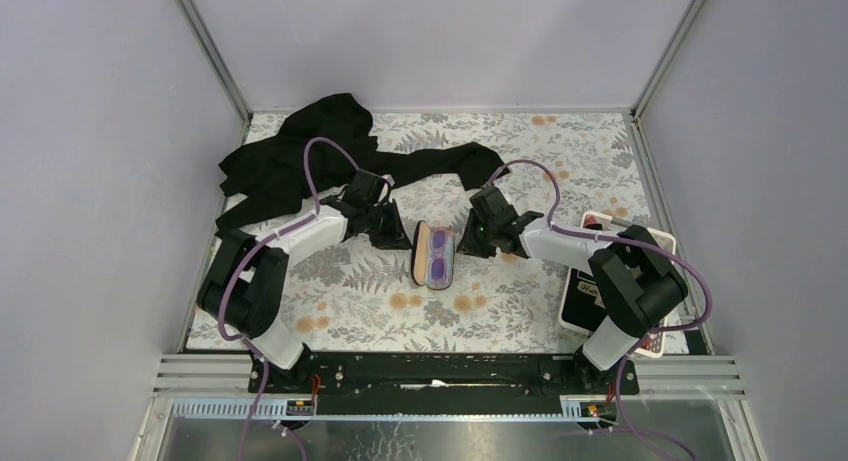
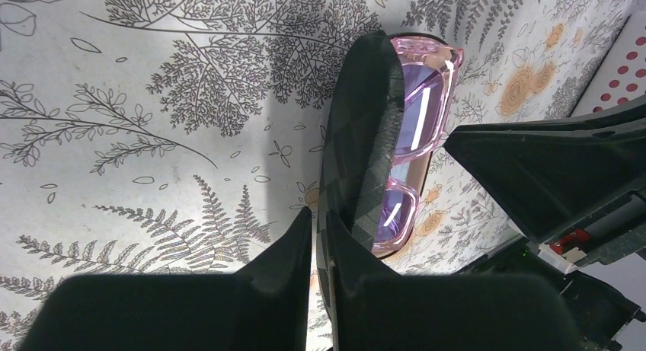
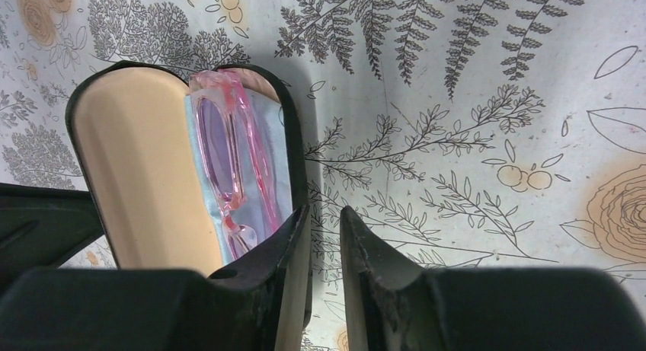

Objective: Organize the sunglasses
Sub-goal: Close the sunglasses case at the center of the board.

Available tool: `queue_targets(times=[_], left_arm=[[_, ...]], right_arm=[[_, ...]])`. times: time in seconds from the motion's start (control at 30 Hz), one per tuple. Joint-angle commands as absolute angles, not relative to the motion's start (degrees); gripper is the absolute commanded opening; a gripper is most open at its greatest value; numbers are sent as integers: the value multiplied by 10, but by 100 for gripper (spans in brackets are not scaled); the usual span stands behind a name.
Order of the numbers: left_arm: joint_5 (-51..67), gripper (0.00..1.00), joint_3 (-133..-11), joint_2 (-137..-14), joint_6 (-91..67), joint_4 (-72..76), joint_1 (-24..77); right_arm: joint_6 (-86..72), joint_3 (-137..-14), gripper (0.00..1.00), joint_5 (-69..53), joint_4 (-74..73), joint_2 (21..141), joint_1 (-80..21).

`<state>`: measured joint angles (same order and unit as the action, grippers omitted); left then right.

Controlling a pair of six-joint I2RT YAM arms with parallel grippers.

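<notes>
The black oval case (image 1: 436, 256) lies open mid-table, its tan-lined lid (image 3: 141, 161) on the left. The sunglasses (image 3: 228, 153), pink-framed with purple lenses, rest in its other half on a light blue cloth (image 3: 280, 168). In the left wrist view the sunglasses (image 2: 419, 115) show past the lid's black shell (image 2: 366, 130). My left gripper (image 2: 318, 214) is nearly shut beside the lid's edge. My right gripper (image 3: 325, 212) stands narrowly open at the case's right rim, one finger over the case's inside, the other outside. From above, the left gripper (image 1: 398, 235) and right gripper (image 1: 468, 243) flank the case.
A crumpled black cloth (image 1: 300, 161) lies at the back left, with a strip reaching towards the centre. A white-edged dark tray (image 1: 578, 299) sits at the right edge under the right arm. The table has a fern-and-flower print, with walls on three sides.
</notes>
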<state>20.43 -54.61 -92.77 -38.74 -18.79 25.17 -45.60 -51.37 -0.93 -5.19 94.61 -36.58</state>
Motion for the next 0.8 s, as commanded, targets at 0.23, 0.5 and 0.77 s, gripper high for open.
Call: queue_targets(times=[0.23, 0.5, 0.77], left_arm=[[207, 15, -568, -940, -392, -170, 263], [209, 15, -573, -943, -394, -170, 268], [212, 15, -578, -946, -394, -170, 274]], right_arm=[[-449, -510, 31, -21, -26, 903, -367], [-435, -533, 36, -53, -42, 966, -374], [-432, -533, 27, -37, -46, 989, -377]])
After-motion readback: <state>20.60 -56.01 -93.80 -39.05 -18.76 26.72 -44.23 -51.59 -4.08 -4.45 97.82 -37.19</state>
